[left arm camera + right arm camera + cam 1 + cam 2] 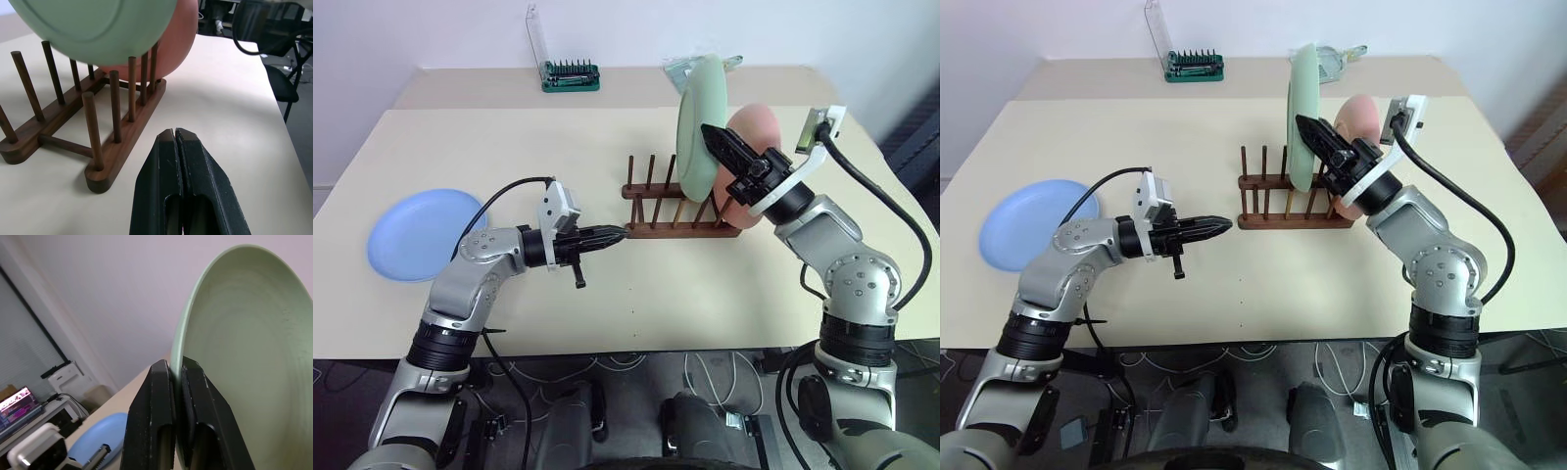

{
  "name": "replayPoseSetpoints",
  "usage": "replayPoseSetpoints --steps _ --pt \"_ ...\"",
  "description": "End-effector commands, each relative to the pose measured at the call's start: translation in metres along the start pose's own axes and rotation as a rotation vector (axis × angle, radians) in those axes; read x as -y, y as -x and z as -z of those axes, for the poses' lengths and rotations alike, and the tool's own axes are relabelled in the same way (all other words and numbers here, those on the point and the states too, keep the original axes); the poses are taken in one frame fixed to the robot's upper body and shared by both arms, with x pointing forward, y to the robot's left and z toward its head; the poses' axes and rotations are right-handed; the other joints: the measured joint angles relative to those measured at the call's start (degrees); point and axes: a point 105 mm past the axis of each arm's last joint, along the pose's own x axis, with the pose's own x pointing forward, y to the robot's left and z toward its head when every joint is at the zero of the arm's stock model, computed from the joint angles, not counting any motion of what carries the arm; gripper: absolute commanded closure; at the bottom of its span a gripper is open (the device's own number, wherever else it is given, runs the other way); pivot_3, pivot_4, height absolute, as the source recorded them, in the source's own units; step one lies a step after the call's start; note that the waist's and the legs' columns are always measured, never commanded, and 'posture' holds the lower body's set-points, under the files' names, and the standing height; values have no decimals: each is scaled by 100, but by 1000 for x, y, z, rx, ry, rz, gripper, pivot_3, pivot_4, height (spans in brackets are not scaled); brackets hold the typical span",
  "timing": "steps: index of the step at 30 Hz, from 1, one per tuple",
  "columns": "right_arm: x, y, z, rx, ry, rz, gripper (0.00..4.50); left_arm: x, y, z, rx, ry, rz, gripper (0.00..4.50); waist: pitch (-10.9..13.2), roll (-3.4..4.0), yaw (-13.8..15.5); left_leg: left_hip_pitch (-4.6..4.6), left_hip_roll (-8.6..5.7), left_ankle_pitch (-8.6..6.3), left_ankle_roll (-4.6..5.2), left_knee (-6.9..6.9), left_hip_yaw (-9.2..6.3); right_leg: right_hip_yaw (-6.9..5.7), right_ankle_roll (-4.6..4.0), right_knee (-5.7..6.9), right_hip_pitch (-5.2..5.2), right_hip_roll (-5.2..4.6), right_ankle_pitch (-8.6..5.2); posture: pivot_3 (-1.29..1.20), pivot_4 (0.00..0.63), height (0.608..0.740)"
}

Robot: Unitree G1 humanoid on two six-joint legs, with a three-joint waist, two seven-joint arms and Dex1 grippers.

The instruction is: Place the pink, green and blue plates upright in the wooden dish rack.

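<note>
Right wrist view has the right gripper (177, 382) pinching the green plate (244, 357) by its rim, edge-on (ready, I judge, for a slot in the wooden dish rack (680, 211)), while the left gripper (607, 236), pressed together, hovers near the rack's end.

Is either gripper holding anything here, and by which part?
The right gripper pinches the green plate by its rim, above the wooden dish rack. The left gripper is shut on nothing.

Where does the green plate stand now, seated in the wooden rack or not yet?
Not yet seated: the green plate is upright, pinched at its rim by the right gripper, above the wooden dish rack.
</note>
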Motion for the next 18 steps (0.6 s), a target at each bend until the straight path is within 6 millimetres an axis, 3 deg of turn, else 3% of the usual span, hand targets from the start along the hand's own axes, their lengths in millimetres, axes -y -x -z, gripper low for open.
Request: replayPoseSetpoints --steps 1,12,15,18 --pt "-1 2 -7 23 9 -10 4475 0 3 -14 35 -42 -2 4500 0 0 0 0 0 0 0 0 0 0 0 0 0 0 0 0 150 732" --pt "7 5 4 0 -49 18 4475 -2 3 -16 47 -54 -19 4500 0 0 0 0 0 0 0 -1 0 0 0 -1 0 0 0 0 150 732" --pt "8 5 5 -2 -51 22 3517 -2 3 -17 49 -56 -20 4500 0 0 -1 0 0 0 0 -1 0 0 0 -1 0 -1 0 0 150 732" --pt "7 5 5 -2 -50 22 2077 -2 3 -17 48 -55 -19 4500 0 0 -3 0 0 0 0 -1 0 0 0 -1 0 -1 0 0 150 732"
